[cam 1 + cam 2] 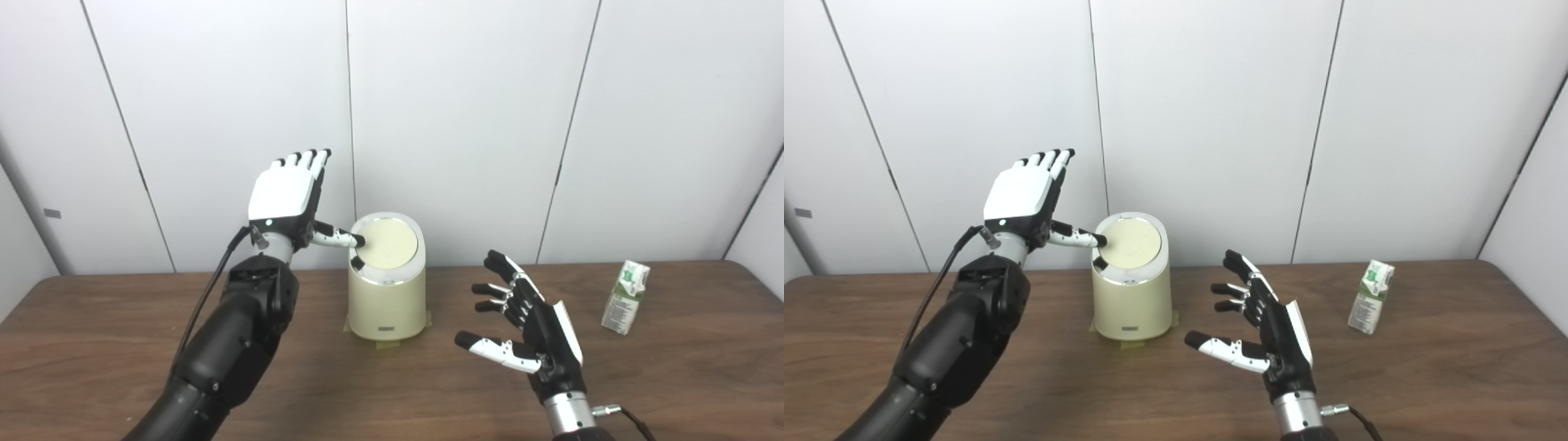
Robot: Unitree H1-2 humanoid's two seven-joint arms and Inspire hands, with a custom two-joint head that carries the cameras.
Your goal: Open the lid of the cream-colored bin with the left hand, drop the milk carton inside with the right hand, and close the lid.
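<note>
While thumb touches lid (387, 242) | left robot hand (286, 195) spread, empty | right robot hand (531, 324) spread, empty

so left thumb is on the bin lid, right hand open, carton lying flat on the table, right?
Not quite: the milk carton stands upright on the table, as the left eye view shows. Otherwise yes: left hand thumb at the lid, right hand open.

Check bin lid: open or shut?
Shut. The lid lies flat inside the bin rim; the left hand has only its thumb at the lid's edge.
</note>
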